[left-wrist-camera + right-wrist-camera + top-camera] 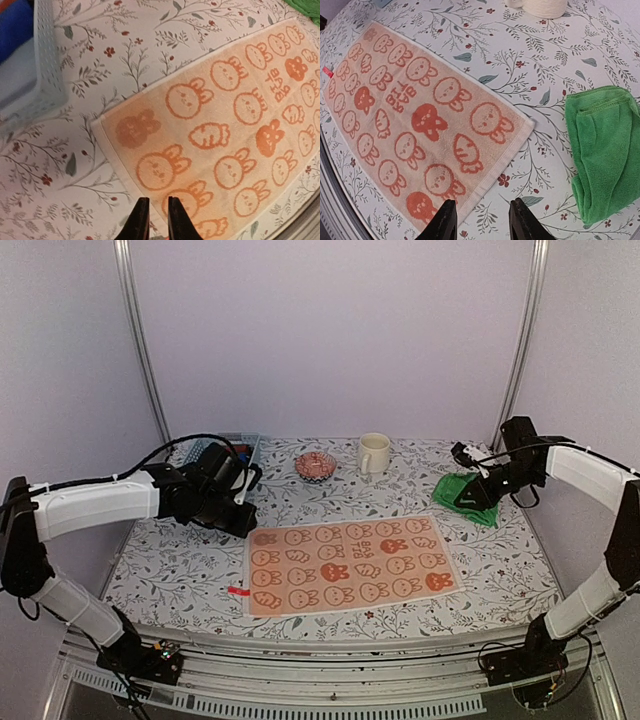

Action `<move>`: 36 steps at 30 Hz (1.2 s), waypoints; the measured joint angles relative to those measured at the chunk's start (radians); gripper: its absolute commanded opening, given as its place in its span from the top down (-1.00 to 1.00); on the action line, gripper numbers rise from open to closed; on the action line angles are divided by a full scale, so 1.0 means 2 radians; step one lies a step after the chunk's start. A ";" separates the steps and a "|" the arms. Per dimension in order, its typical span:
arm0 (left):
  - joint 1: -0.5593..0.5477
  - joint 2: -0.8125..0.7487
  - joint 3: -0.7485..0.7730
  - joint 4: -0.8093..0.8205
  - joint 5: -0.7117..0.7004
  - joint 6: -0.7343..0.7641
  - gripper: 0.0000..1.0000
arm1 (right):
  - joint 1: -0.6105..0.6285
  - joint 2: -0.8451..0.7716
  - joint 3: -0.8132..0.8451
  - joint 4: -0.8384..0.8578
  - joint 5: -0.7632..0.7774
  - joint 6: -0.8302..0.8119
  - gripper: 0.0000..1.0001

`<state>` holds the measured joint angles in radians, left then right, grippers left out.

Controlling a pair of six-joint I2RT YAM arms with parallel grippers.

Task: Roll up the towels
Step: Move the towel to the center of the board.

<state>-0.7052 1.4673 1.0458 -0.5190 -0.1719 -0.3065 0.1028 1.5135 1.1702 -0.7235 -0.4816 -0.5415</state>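
- The orange towel (pixel 345 565) with bunny pictures lies flat and spread out in the middle of the table (pixel 180 560), near the front edge.
- A small red tag (pixel 238 590) sticks out at its left end.
- The green towel (pixel 465 495) lies crumpled at the back right, apart from the orange one.
- The left gripper (pixel 158 210) hangs over the back left corner of the orange towel. Its two fingers have only a narrow gap, and nothing is in it.
- The right gripper (pixel 482 215) hangs above the table between the two towels. Its fingers are wider apart and hold nothing.
- A cup (pixel 373 453) and a little bowl (pixel 316 466) stand at the back.
- A basket (pixel 240 445) sits at the back left with something blue (pixel 15 25) in it.
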 measured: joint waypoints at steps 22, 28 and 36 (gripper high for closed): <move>-0.059 0.055 -0.058 -0.104 0.188 -0.064 1.00 | 0.076 -0.039 -0.161 -0.083 0.012 -0.167 0.89; -0.060 0.057 -0.089 -0.105 0.187 -0.079 1.00 | 0.076 0.000 -0.187 -0.052 0.046 -0.166 0.91; -0.060 0.057 -0.114 -0.090 0.192 -0.092 1.00 | 0.084 0.006 -0.212 -0.034 0.075 -0.163 0.91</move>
<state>-0.8246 1.5822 0.8177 -0.6998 0.2111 -0.4908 0.2703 1.5253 0.7471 -0.7906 -0.3325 -0.8680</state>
